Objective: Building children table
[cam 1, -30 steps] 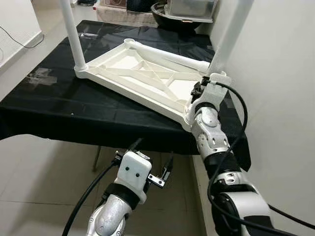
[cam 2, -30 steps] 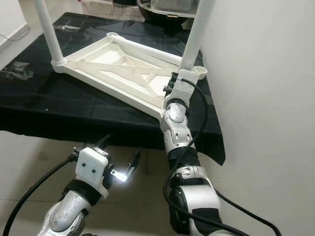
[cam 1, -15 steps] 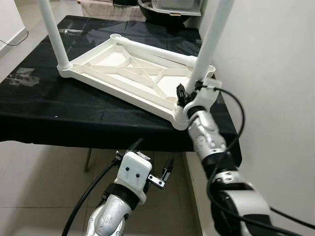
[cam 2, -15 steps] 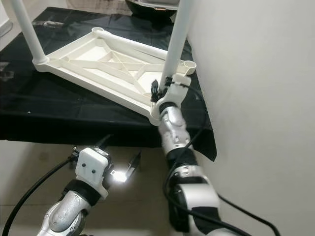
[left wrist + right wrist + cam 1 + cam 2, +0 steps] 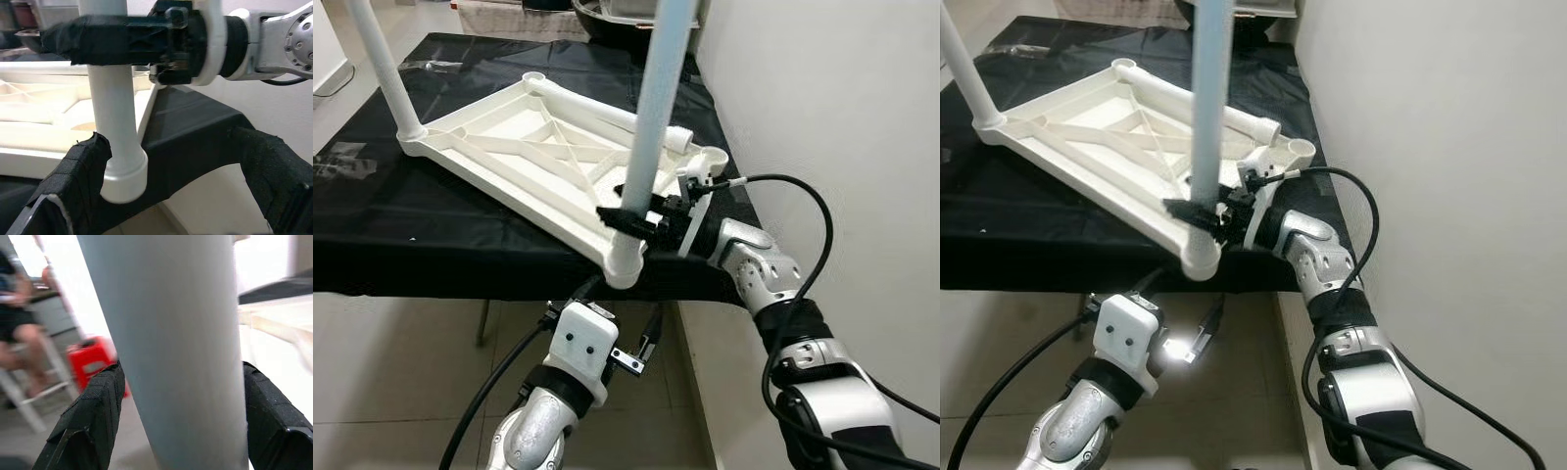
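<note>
At the surface [image 5: 460, 235] edge, right gripper [image 5: 625, 217] clamps the leg [image 5: 651, 108] above its socket (barely seated); tilting could pop it free; left gripper [image 5: 641, 345] hangs apart.

The tabletop [image 5: 538, 147] lies upside down on the counter [image 5: 372, 245], its near right corner reaching past the counter's front edge. One leg [image 5: 382, 69] stands upright in the far left corner socket. Another leg [image 5: 651, 117] stands upright at the near right corner, its foot in the socket [image 5: 625, 262] there. The right gripper [image 5: 631, 217] reaches in from the right, its jaws closed around this leg just above the socket. The left gripper [image 5: 617, 323] is just in front of the counter's front edge, near that corner, jaws apart. A wall [image 5: 832, 117] runs along the counter's right side. A basin [image 5: 607, 15] sits behind the counter.
</note>
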You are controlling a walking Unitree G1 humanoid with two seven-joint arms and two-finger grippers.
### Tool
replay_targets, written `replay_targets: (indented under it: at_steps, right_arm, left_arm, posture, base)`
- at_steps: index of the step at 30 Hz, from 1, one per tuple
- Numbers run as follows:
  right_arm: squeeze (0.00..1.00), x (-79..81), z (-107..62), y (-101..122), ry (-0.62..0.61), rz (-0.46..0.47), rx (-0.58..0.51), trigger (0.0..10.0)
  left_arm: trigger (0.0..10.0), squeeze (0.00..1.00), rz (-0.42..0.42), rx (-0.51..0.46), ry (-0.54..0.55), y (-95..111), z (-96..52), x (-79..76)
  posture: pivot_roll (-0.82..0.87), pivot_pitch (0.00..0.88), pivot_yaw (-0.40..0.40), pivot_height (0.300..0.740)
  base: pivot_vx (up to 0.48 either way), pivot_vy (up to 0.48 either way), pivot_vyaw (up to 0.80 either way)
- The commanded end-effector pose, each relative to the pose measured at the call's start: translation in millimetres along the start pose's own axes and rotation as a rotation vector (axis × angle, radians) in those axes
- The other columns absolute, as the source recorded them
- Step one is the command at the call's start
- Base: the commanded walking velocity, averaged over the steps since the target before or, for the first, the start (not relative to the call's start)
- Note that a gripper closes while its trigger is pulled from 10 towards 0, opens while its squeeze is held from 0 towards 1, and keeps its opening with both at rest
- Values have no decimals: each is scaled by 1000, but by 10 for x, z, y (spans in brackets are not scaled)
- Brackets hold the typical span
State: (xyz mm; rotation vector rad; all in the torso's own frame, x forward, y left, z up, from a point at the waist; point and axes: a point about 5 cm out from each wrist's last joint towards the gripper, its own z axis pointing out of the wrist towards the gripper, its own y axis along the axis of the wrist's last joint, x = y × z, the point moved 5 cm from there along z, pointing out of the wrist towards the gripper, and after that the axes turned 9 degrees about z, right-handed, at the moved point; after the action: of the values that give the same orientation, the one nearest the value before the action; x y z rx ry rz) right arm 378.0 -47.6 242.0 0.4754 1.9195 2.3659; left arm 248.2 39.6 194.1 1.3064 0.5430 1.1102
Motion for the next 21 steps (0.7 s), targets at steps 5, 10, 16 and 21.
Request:
replay_targets:
  at_steps: [5, 10, 16, 21]
  right_arm:
    - [0, 197, 145, 29, 156, 3, 17, 4275]
    - [0, 117, 227, -32, 66, -24, 31, 0]
    - [0, -171, 210, -127, -199, -43, 1, 0]
    - [0, -713, -127, 9, -729, -48, -133, 0]
  left_arm:
    - [10000, 0, -6, 27, -4, -58, -22, -20]
    - [10000, 0, -8, 27, -4, -59, -19, -19]
    - [10000, 0, -8, 26, -3, -61, -17, -12]
    - [10000, 0, -4, 27, -1, -67, -21, -2]
  posture:
    - [123, 175, -102, 740]
    - [119, 177, -103, 740]
    - [120, 176, -104, 740]
    - [116, 176, -100, 740]
  base:
    - [0, 0, 0]
    - [0, 0, 0]
    - [0, 0, 0]
    - [0, 0, 0]
